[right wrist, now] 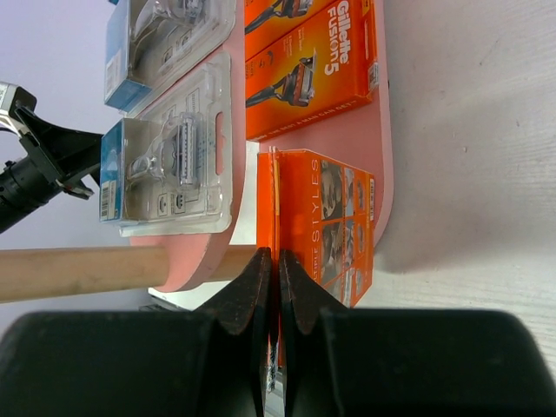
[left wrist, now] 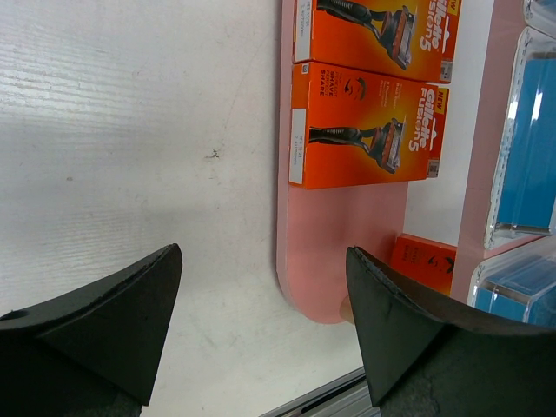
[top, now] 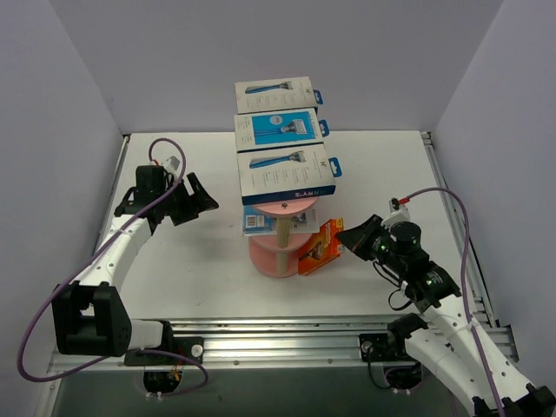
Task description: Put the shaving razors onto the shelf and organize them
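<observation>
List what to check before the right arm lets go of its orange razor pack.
1. Right gripper shut on the edge of the held orange pack: ok.
2. Held pack lying flat on the lower tier: cannot tell; it reaches past the rim.
3. Bare space on that tier beside the two placed orange packs: ok.
4. Left gripper open, empty, off the shelf: ok.
5. Three white boxes in a row on top: ok.

White arms (top: 113,252) — purple cables (top: 434,190)
</observation>
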Robot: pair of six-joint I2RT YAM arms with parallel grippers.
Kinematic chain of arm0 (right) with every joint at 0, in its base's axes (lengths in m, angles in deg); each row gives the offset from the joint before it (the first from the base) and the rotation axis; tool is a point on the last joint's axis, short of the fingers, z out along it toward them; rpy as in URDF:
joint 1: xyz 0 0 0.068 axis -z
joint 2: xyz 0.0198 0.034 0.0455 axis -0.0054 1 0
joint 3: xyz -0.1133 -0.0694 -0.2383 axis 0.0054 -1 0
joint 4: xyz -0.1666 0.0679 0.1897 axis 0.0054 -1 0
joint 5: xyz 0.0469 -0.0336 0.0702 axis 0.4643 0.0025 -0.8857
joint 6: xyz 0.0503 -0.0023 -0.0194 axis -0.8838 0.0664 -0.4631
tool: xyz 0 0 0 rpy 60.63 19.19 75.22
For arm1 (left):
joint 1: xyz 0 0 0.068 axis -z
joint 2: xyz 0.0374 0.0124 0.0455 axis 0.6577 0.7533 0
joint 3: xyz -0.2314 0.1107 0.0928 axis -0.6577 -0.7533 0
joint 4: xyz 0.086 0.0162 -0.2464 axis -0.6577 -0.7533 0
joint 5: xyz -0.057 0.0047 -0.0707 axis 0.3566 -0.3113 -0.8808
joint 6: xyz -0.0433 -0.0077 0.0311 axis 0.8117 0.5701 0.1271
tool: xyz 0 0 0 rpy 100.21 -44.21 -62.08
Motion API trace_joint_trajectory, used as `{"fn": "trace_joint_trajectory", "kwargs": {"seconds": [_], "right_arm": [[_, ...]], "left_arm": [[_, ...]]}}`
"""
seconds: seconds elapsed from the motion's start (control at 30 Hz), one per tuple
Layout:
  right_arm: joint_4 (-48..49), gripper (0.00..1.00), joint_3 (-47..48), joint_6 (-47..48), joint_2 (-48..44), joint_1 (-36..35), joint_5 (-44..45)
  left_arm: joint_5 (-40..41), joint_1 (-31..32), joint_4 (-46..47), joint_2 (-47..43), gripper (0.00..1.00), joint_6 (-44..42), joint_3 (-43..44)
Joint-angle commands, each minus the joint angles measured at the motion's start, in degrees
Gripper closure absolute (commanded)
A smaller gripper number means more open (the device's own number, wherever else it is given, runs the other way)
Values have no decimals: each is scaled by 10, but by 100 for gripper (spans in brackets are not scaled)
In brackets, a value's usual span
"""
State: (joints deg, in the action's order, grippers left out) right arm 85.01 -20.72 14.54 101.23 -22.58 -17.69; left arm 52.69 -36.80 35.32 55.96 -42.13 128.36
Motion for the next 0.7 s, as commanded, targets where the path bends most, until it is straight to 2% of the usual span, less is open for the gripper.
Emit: {"fn": "trace_joint_trajectory", "kwargs": {"seconds": [0.0, 0.13, 0.37, 0.67], "right_arm": [[57, 100, -8, -21, -6, 2, -12], [68, 100, -27, -26, -4, 3, -11], [-30, 100, 13, 19, 23, 3, 41], [-62, 100, 4, 42, 55, 3, 60]], "left_arm": [[-15, -4, 26, -7, 15, -13, 2], [-14, -4, 26, -8, 15, -12, 2], [-17, -4, 28, -8, 15, -11, 1], [-17, -5, 27, -10, 15, -11, 0]]}}
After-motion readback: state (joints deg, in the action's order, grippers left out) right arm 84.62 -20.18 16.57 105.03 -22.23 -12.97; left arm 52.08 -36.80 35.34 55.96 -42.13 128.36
